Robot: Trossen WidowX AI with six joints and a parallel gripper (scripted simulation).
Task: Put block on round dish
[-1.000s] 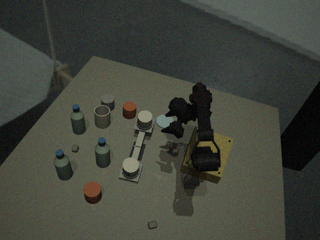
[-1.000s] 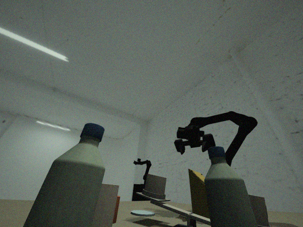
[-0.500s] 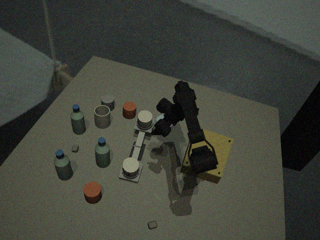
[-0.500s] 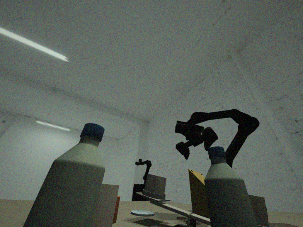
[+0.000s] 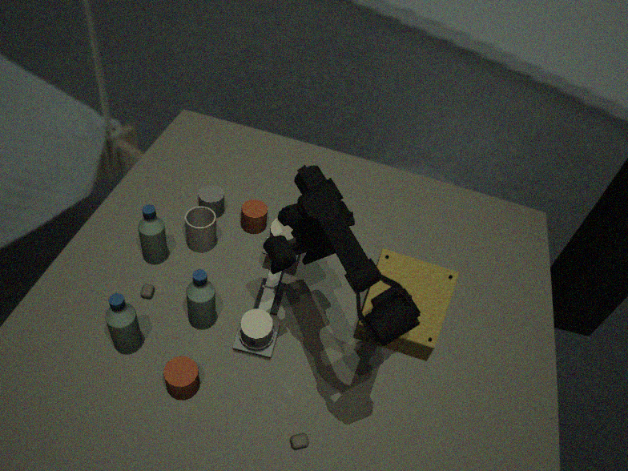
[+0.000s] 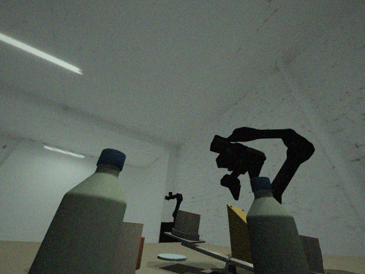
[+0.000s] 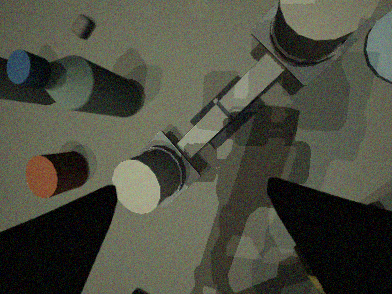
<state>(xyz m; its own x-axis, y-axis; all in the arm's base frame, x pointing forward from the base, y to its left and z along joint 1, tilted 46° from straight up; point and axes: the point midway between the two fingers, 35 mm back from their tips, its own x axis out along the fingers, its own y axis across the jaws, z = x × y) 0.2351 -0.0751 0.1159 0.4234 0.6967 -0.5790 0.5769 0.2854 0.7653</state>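
My gripper [image 5: 293, 263] [image 6: 245, 188] [image 7: 194, 189] is open and empty, high above the table beside the balance [image 5: 267, 299] [image 6: 206, 251] [image 7: 252, 82]. The balance is tilted. Its raised end carries the far cup [image 5: 277, 227] [image 6: 187, 223] [image 7: 325, 20], partly hidden by the arm in the top view. Its low end carries the near cup [image 5: 256, 324] [image 7: 136, 186]; in the wrist view this cup shows by the left fingertip, well below it. Both cups are upside down. The pale blue round dish [image 6: 172, 257] [image 7: 382, 47] lies near the raised end, hidden in the top view. No block shows.
Bottles [image 5: 153, 243] [image 5: 202, 303] [image 5: 124, 329], a grey mug [image 5: 201, 235], a grey cylinder [image 5: 211, 200] and orange cylinders [image 5: 254, 216] [image 5: 182, 377] stand left of the balance. A yellow box [image 5: 431, 294] is beside the arm's base. Small stones [image 5: 147, 291] [image 5: 299, 440] lie on the table.
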